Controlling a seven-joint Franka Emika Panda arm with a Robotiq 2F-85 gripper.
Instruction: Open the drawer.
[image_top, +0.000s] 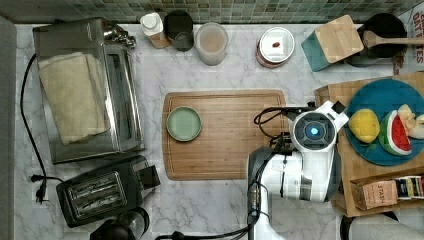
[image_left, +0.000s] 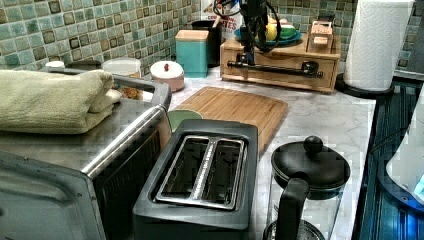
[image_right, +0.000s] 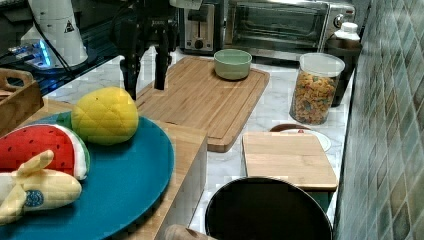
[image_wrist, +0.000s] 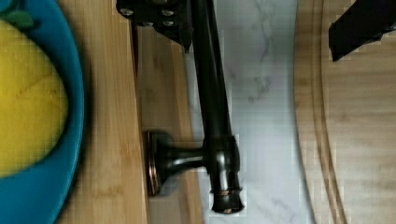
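Observation:
The drawer is the light-wood front of a low box at the left view's back right, and it sits flush with the box. Its long black bar handle runs across the front. My gripper hangs at the end of the handle toward the left view's left. In the wrist view the gripper is open. One finger is against the handle on the drawer front's side. The other finger stands well clear over the cutting board. In the right view the gripper reaches down beside the box.
A grooved cutting board with a green bowl lies next to the drawer. A blue plate of toy fruit rests on the box. A teal box, jars, a toaster oven, a toaster and a paper towel roll ring the counter.

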